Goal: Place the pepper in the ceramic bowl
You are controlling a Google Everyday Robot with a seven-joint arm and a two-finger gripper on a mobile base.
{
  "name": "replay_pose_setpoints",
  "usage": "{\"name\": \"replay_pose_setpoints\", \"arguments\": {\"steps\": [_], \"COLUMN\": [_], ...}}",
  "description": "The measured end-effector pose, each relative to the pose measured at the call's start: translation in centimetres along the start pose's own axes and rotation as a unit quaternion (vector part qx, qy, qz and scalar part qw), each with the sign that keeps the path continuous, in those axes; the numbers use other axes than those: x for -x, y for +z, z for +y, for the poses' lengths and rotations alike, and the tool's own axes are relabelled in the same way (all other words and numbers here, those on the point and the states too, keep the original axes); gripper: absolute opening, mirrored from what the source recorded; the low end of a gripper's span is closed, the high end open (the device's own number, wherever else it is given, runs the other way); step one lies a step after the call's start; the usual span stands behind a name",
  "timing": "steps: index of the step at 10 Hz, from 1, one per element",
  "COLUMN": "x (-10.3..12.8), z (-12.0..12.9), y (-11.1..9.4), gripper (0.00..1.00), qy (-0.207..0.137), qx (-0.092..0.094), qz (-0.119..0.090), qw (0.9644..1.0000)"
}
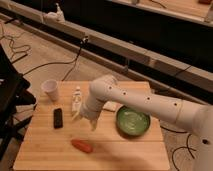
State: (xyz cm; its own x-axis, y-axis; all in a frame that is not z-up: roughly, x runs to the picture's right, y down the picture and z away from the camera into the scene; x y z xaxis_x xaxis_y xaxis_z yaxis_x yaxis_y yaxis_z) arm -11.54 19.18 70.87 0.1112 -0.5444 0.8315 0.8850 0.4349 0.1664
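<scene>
**My hand** (pixel 88 119), at the end of my white arm (pixel 150 102), hangs low over the bench (pixel 40 150). It is a short way to the picture-left of the ceramic bowl (pixel 133 121) and apart from it. Whether the hand is wide or narrow I cannot tell.

**Arm.** It enters from the right edge and passes over the bowl's far rim. It bends at a rounded joint (pixel 102 87) above and to the left of the bowl, then drops from there to the hand.

**Ceramic bowl (landmark).** Glossy dark green with its paler green inside in plain view, it stands upright on the right part of the bench.

**Pepper** (pixel 81 145). Orange-red, it lies flat on the bench, below and to the left of the bowl and well apart from it. It is nearer the front edge than the bowl is. Its long axis runs roughly left to right. It sits under the hand in the picture and does not touch it.

**Other items, in order of growing distance from the bowl:**
- A small pale bottle (pixel 76 100) stands upright up and to the left of the bowl, just beyond the hand.
- A black phone (pixel 58 118) lies flat, farther left of the bowl than the hand.
- A white cup (pixel 50 90) stands upright at the far left corner, the item farthest from the bowl.

**Floor.** Dark cables (pixel 15 47) trail across it, far up and to the left of the bowl, beyond the bench.
</scene>
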Motion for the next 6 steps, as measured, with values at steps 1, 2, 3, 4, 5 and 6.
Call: {"name": "replay_pose_setpoints", "arguments": {"steps": [1, 2, 3, 4, 5, 6], "x": [1.25, 1.42, 1.37, 1.39, 1.41, 1.39], "z": [-0.47, -0.46, -0.35, -0.39, -0.39, -0.42], "y": [0.51, 0.56, 0.48, 0.49, 0.51, 0.64], "gripper": [0.67, 0.67, 0.67, 0.67, 0.67, 0.67], "qy": [-0.015, -0.017, -0.016, -0.016, -0.017, -0.022], "qx": [-0.003, -0.003, -0.003, -0.003, -0.003, 0.001], "qz": [-0.014, -0.016, -0.016, -0.016, -0.016, -0.018], "qw": [0.9998, 0.9997, 0.9997, 0.9997, 0.9997, 0.9996]}}
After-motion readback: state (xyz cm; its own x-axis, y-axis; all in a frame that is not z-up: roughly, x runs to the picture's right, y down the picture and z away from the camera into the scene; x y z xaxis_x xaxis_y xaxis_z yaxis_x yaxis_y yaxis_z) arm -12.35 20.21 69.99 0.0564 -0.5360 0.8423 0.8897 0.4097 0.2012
